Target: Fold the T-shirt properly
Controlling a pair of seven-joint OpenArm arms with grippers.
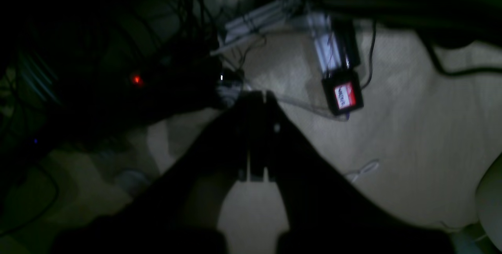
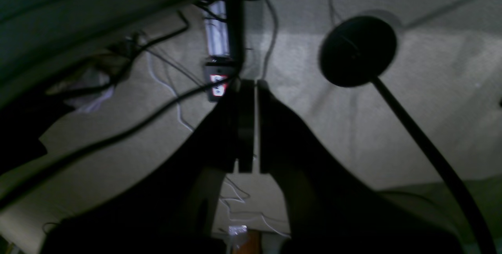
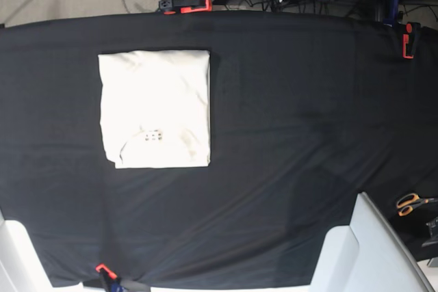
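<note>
The T-shirt lies folded into a cream rectangle on the left part of the black table cloth, with its neck label showing near the lower edge. Neither gripper is near it. In the left wrist view my left gripper is shut, its dark fingers pressed together with nothing between them, over beige floor and cables. In the right wrist view my right gripper is also shut and empty above carpet. The shirt appears in neither wrist view. In the base view only arm parts show at the top edge.
Orange clamps hold the cloth at the far and right edges. Scissors lie at the right edge. A white object rises at the bottom right. A round black stand base and cables lie on the floor.
</note>
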